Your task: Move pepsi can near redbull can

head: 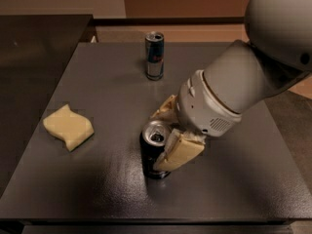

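The pepsi can (150,152), wide and black with a silver top, stands upright near the table's front middle. My gripper (159,140) is down at the can, open, with one cream finger (164,109) just behind it and the other finger (179,152) against its front right side, so the can sits between the jaws. The redbull can (155,55), slim and blue-and-silver, stands upright at the far middle of the table, well apart from the pepsi can.
A yellow sponge (68,126) lies on the left of the dark table (97,82). My large grey-white arm (243,87) covers the table's right middle. A darker counter (34,48) adjoins at the far left.
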`<control>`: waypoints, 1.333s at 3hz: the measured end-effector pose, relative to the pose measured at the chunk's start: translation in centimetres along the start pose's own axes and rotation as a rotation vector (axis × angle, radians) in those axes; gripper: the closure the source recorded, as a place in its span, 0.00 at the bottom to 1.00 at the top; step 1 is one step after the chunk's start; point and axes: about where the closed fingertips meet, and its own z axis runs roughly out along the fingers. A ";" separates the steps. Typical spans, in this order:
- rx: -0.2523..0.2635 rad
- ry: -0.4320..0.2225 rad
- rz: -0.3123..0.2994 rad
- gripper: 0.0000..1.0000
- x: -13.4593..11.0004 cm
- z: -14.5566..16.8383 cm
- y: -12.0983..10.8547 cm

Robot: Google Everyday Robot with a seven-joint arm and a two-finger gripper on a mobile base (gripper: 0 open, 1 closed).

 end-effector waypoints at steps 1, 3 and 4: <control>0.002 -0.014 0.011 0.65 -0.2 -0.6 -0.2; 0.109 -0.001 0.158 1.00 1.3 -4.2 -5.4; 0.175 0.001 0.254 1.00 2.8 -5.7 -9.2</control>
